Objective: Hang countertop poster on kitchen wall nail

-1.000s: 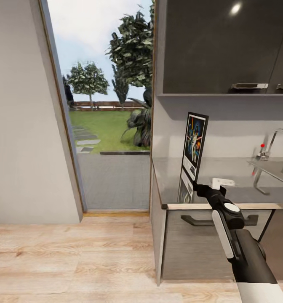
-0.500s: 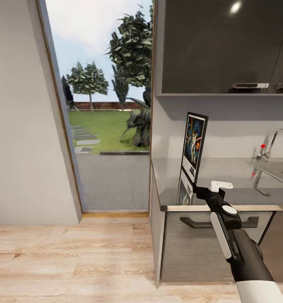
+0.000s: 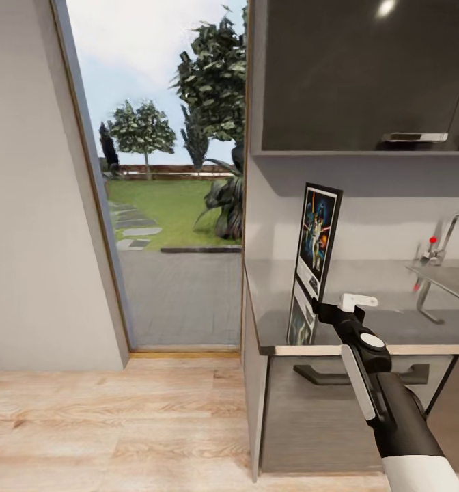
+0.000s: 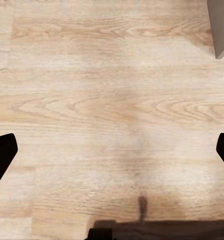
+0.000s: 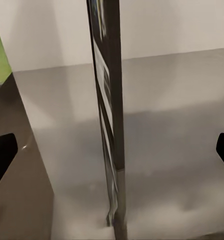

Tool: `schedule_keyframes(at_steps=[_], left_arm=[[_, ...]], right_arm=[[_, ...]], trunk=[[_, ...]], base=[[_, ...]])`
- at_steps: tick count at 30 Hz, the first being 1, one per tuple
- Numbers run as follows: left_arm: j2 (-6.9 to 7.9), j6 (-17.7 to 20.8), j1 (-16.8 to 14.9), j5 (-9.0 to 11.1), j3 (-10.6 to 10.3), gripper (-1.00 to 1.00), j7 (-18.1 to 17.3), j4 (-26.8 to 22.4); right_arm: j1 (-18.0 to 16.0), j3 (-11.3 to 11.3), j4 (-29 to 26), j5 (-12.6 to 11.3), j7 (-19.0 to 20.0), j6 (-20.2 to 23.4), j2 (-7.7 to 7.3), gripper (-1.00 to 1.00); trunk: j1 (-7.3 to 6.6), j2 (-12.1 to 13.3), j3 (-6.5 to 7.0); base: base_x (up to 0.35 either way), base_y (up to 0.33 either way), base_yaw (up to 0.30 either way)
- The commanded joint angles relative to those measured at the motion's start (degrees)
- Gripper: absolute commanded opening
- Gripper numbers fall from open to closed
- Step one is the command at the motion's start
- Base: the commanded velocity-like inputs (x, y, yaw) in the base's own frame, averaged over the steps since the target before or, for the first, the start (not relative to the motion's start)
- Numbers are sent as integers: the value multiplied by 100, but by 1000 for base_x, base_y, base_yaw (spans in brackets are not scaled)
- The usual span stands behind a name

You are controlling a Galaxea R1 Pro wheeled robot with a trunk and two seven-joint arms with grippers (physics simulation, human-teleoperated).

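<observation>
The poster (image 3: pixel 319 234) stands upright over the left end of the glossy grey kitchen countertop (image 3: pixel 386 287), with its dark blue artwork facing the doorway. Its lower edge meets its own reflection. My right gripper (image 3: pixel 326 307) is at the poster's lower near corner. In the right wrist view the poster (image 5: pixel 108 100) is edge-on midway between the two fingers. That gripper (image 5: pixel 112 155) is open, with both dark fingertips (image 5: pixel 2 157) far apart and clear of the frame. My left gripper (image 4: pixel 112 155) is open above the wooden floor. The wall nails are out of view.
A metal sink (image 3: pixel 455 277) and tap (image 3: pixel 451 229) sit at the counter's right. Dark upper cabinets (image 3: pixel 366 75) hang above it. To the left, an open doorway (image 3: pixel 175 205) leads to a garden beside a pale grey wall (image 3: pixel 31 205). Wooden floor (image 3: pixel 120 424) lies below.
The whole head view has shifted a little, so the counter and sink sit slightly further right and lower. My right gripper stays by the poster's lower corner.
</observation>
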Motion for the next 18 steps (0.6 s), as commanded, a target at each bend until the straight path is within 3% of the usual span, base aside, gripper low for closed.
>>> schedule_keyframes(at_steps=[1, 18], left_arm=[[-6, -10, 2, -36, 27, 100, 0, -7], [-6, -10, 3, -36, 27, 100, 0, -7]], right_arm=[[-3, 8, -7, -60, -44, 22, -4, 100], [-3, 17, -3, -62, -44, 15, -3, 100]], trunk=[[1, -3, -5], [1, -3, -5]], base=[[70, -1, 0], [87, 0, 0]])
